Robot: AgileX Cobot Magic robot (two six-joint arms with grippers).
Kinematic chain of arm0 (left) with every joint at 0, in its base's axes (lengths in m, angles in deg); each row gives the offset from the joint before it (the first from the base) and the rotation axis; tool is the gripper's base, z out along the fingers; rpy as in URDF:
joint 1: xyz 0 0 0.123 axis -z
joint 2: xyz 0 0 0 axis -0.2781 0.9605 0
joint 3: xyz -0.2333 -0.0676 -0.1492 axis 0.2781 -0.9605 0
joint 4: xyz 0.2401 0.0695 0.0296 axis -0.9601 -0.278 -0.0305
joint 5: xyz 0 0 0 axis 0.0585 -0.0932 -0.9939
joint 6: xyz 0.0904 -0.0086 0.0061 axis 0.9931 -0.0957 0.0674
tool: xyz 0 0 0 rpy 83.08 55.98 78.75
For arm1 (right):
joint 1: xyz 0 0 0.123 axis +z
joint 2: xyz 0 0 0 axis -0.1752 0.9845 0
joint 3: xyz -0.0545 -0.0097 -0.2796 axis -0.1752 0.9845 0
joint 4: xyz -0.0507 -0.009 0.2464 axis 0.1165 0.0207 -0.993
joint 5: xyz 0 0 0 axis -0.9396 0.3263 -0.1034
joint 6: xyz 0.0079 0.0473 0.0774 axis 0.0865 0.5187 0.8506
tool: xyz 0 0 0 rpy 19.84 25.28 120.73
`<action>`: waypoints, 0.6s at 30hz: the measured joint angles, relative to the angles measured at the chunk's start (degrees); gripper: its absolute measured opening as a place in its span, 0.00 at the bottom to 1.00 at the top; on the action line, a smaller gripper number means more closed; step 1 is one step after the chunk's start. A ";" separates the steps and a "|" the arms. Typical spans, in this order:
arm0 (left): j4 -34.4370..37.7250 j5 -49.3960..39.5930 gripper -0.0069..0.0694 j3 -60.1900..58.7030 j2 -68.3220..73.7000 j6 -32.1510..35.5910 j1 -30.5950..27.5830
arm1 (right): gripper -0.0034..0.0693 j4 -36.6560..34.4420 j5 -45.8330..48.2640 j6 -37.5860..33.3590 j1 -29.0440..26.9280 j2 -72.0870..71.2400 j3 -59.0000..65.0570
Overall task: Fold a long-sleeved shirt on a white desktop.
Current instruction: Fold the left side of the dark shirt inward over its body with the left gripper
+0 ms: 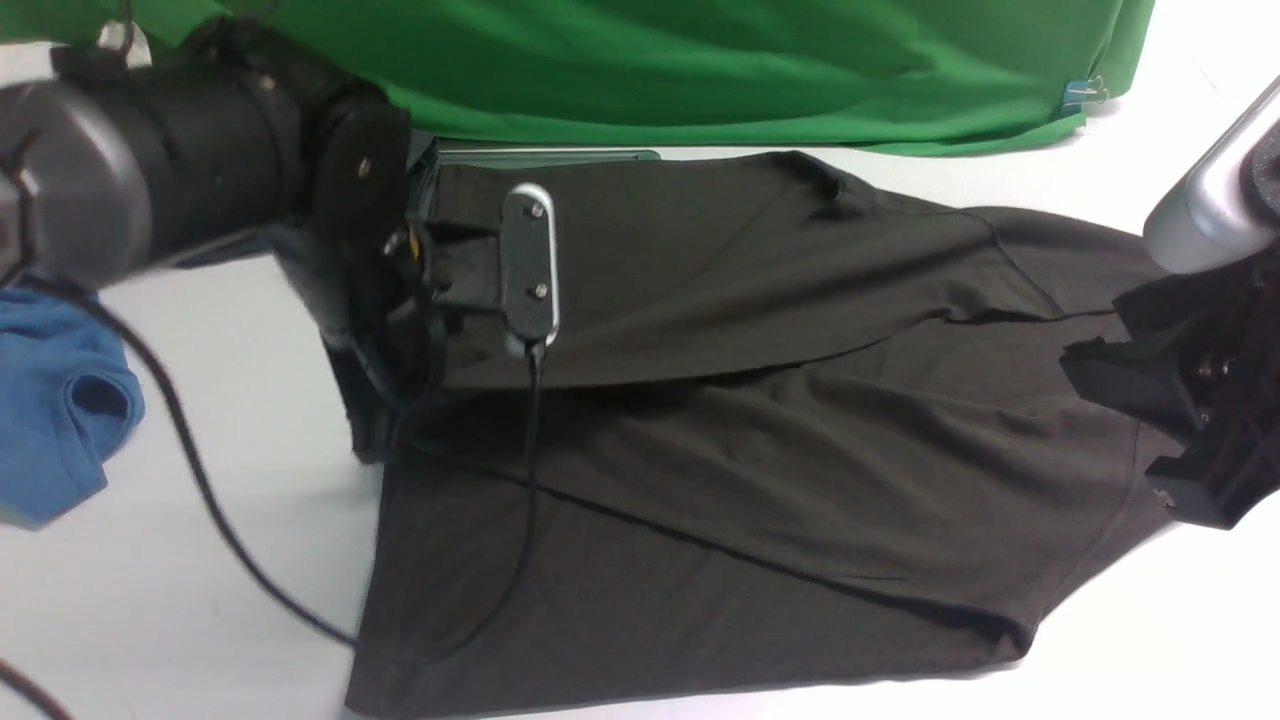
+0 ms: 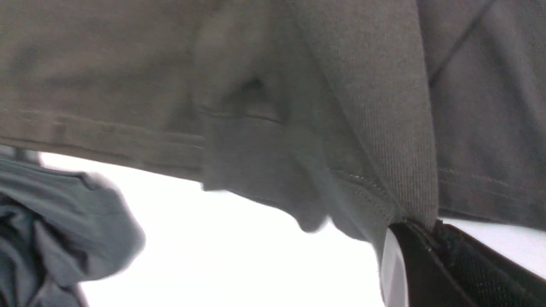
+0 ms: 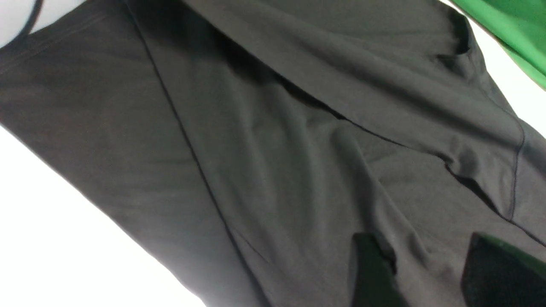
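Both of my hands are over the shirt, one at each end. My left hand [image 2: 416, 232] is pinched closed on a hem edge of the large, very dark brown-black soft knit long-sleeved shirt [image 1: 760, 450]. In the left wrist view the cloth gathers straight into the black fingers. My right hand [image 3: 424, 247] has its fingers standing apart well above the shirt's shoulder end. A soft ridge of cloth runs between them, and I judge it is not gripped.

The shirt lies lengthwise across the wide, matte white tabletop [image 1: 180, 620], hem toward my left arm, shoulders toward my right. Its far side is turned over onto the middle, so I judge one lengthwise fold nearly laid. A long diagonal edge crosses the near half; it may be a sleeve tucked in, though I cannot be sure. The near side and the crosswise folds look undone.

In the front view my left arm covers its own fingers and the hem corner, and my right hand is cut off at the frame edge. I cannot find the neck opening. Beyond the shirt sit a crumpled blue T-shirt [image 1: 55, 400], a blurred charcoal-grey garment [image 2: 55, 230] and the green cloth backdrop [image 1: 700, 60].
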 joint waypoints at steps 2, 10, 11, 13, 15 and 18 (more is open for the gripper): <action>0.37 1.22 0.13 -1.76 -0.77 0.00 0.00 | 0.45 0.00 0.00 0.00 0.00 0.00 0.00; 7.85 0.47 0.41 -5.92 -2.51 0.00 0.00 | 0.45 0.00 0.00 0.06 0.00 0.00 0.00; 8.76 0.47 0.52 -5.97 -2.91 0.00 0.00 | 0.45 0.00 0.00 0.06 0.00 0.00 0.00; 9.15 0.53 0.65 -5.97 -3.95 -0.45 0.00 | 0.45 0.00 0.00 0.11 0.00 0.00 0.00; 8.16 1.71 0.73 -5.97 -5.19 -5.22 -0.14 | 0.45 0.00 -0.08 0.21 0.00 0.06 0.26; 4.76 4.49 0.70 -5.64 -6.33 -19.16 -1.31 | 0.45 0.00 -0.78 1.05 0.00 0.25 1.01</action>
